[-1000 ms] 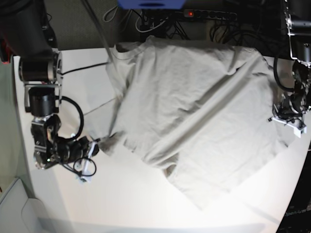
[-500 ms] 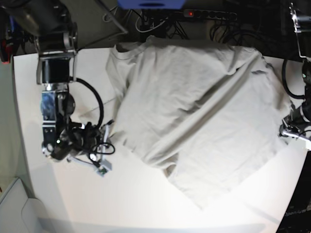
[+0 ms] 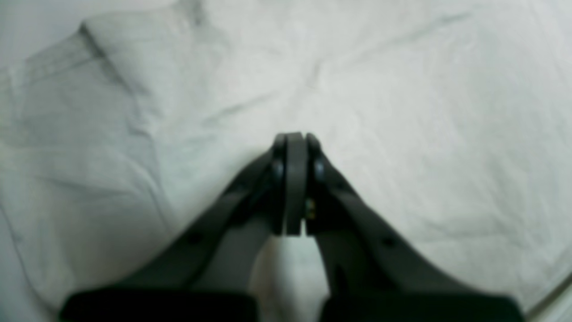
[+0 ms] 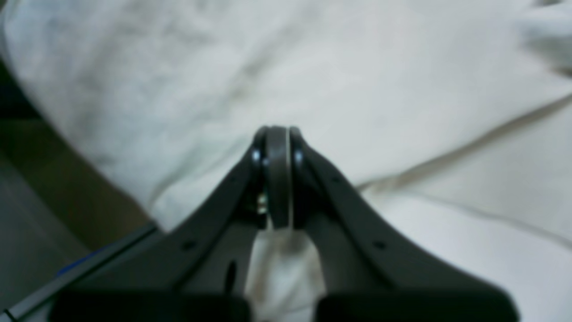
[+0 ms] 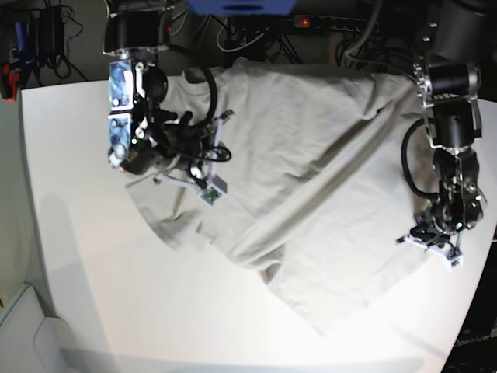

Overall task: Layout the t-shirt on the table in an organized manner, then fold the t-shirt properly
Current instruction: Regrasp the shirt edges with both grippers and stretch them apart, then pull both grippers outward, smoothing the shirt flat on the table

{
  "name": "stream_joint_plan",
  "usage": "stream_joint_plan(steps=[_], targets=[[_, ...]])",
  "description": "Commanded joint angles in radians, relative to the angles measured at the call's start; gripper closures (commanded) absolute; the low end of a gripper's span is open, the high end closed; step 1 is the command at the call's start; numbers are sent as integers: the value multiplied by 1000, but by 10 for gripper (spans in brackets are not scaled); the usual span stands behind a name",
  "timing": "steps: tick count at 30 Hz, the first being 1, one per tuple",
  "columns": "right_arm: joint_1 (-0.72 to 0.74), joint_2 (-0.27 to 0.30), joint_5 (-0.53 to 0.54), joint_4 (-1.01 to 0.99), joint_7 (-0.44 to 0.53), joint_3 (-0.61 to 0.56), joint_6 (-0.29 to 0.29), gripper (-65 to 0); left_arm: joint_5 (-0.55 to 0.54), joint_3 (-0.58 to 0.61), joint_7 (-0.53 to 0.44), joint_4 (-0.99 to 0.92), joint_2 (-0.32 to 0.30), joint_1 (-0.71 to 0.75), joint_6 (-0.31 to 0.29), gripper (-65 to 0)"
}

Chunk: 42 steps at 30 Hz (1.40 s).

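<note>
The left gripper point(image 3: 295, 138) has its jaws pressed together with nothing between them; its tips hang over wrinkled cloth of the t-shirt point(image 3: 380, 112), and whether they touch the fabric cannot be told from the blurred wrist picture. The right gripper point(image 4: 277, 134) likewise has its jaws pressed flat against each other, pinching no cloth, and it sits over the shirt beside a long raised fold.

In the base view the right gripper point(image 5: 203, 140) lies over the shirt's near-collar side, next to a sleeve that trails out from the body of the garment. The left gripper point(image 5: 435, 233) is at the opposite side edge of the t-shirt point(image 5: 311, 171), low against the cloth's border.

The shirt lies spread on the table point(image 5: 93, 272), turned at a slant, with one long diagonal crease across its middle and a rumpled corner at its lower hem. Its upper edge reaches the table's far rim, behind which lies a power strip point(image 5: 334, 23) among dark cables.
</note>
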Motion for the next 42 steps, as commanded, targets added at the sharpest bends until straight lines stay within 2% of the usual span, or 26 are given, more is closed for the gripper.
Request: stream_joint_plan(steps=[1, 3, 9, 18, 23, 27, 36, 39, 42], targets=[[3, 1, 7, 12, 16, 1, 0, 0, 5, -5, -31, -12, -15, -26, 0, -1], [-20, 7, 7, 12, 31, 1, 0, 0, 8, -5, -60, -48, -15, -26, 0, -1], [-11, 86, 4, -74, 85, 5, 0, 0, 5, -3, -74, -104, -44, 1, 0, -1], [141, 192, 4, -348, 189, 5, 0, 0, 4, -6, -63, -98, -52, 72, -2, -1], [261, 232, 4, -486, 240, 5, 0, 0, 4, -136, 32, -89, -52, 98, -2, -1], [377, 254, 4, -589, 272, 5, 0, 0, 4, -210, 104, 18, -47, 138, -2, -1], [580, 264, 2, -818, 372, 4, 0, 0, 4, -218, 223, 293, -32, 187, -2, -1], [601, 263, 5, -813, 393, 7, 0, 0, 4, -218, 254, 348, -24, 190, -2, -1], [597, 268, 10, -709, 384, 7, 0, 0, 4, -218, 268, 414, -23, 213, -2, -1]])
